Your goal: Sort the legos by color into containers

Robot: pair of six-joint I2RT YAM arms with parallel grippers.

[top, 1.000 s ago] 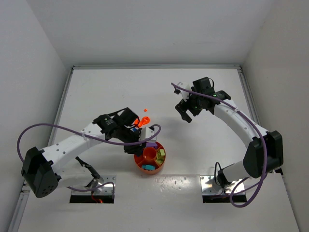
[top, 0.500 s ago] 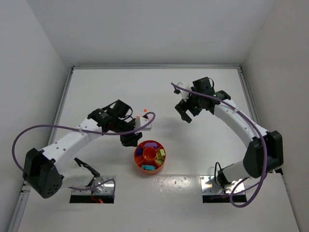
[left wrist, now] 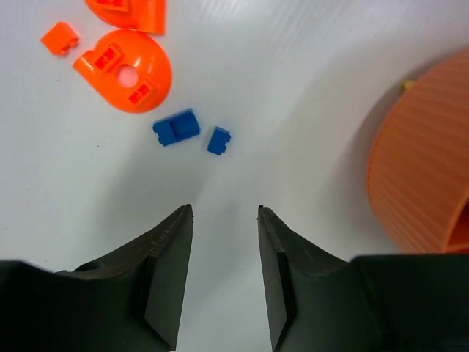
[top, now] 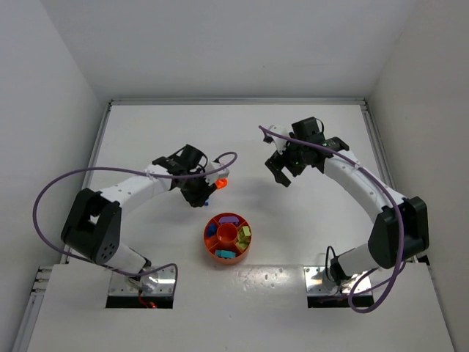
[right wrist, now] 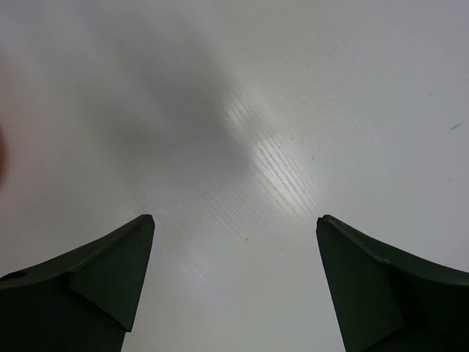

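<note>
The round orange-red tray (top: 207,246) holds legos in its containers: blue (top: 211,229), purple (top: 228,218), yellow-green (top: 244,233) and teal (top: 226,254). My left gripper (top: 200,194) hovers up-left of it, open, with nothing between its fingers. In the left wrist view my left gripper (left wrist: 223,210) points at two loose blue bricks (left wrist: 176,127) (left wrist: 218,141) just ahead of its tips. Beyond them lie a small orange brick (left wrist: 60,37) and a rounded orange piece (left wrist: 124,70). The tray's wall (left wrist: 425,169) shows at the right. My right gripper (top: 281,173) (right wrist: 234,218) stands wide open over bare table.
A second orange piece (left wrist: 130,10) lies at the top edge of the left wrist view. The orange pieces (top: 218,182) sit right beside the left gripper in the top view. White walls enclose the table (top: 308,220) on three sides.
My left arm has swung from over the tray up and left to the loose bricks, and its jaws have parted from nearly shut. The right arm has not moved.
</note>
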